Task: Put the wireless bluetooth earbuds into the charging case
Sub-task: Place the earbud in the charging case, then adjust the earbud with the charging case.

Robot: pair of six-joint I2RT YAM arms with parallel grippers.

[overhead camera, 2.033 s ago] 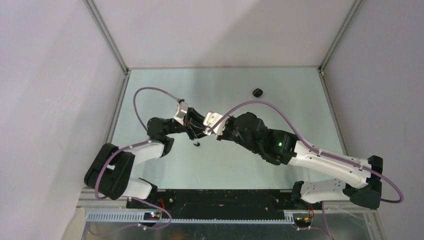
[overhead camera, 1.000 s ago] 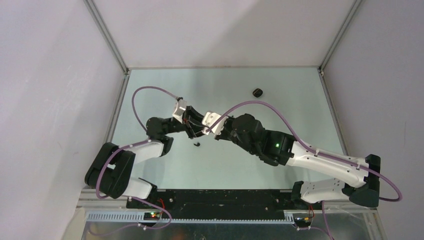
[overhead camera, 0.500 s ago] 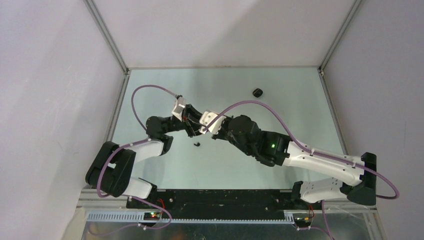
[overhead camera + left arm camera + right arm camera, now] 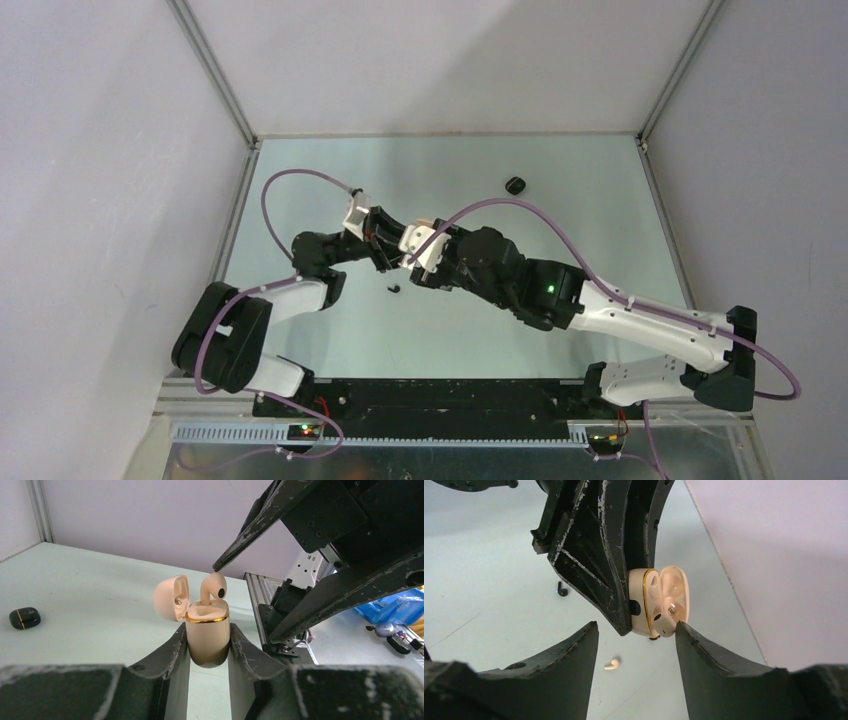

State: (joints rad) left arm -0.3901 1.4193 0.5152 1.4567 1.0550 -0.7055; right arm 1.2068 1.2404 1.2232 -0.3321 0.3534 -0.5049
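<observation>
My left gripper (image 4: 207,630) is shut on a cream charging case (image 4: 207,640) with a gold rim, held upright with its lid (image 4: 171,597) open. A cream earbud (image 4: 214,587) stands with its stem in the case and its head above the rim. My right gripper (image 4: 636,627) is open around the case top (image 4: 644,607), one fingertip (image 4: 680,627) right at the bud (image 4: 664,616). A second cream earbud (image 4: 611,664) and a black earbud (image 4: 561,590) lie on the table. In the top view the two grippers meet (image 4: 402,250) above the black earbud (image 4: 393,288).
A closed black charging case (image 4: 515,185) lies on the pale green table (image 4: 560,230) at the back, right of centre, and shows too in the left wrist view (image 4: 24,618). Walls with metal rails (image 4: 235,215) bound the table on the left, back and right.
My right gripper has opened and let go of the cream earbud, which now stands in the held case. Both grippers have drifted slightly to the left.
</observation>
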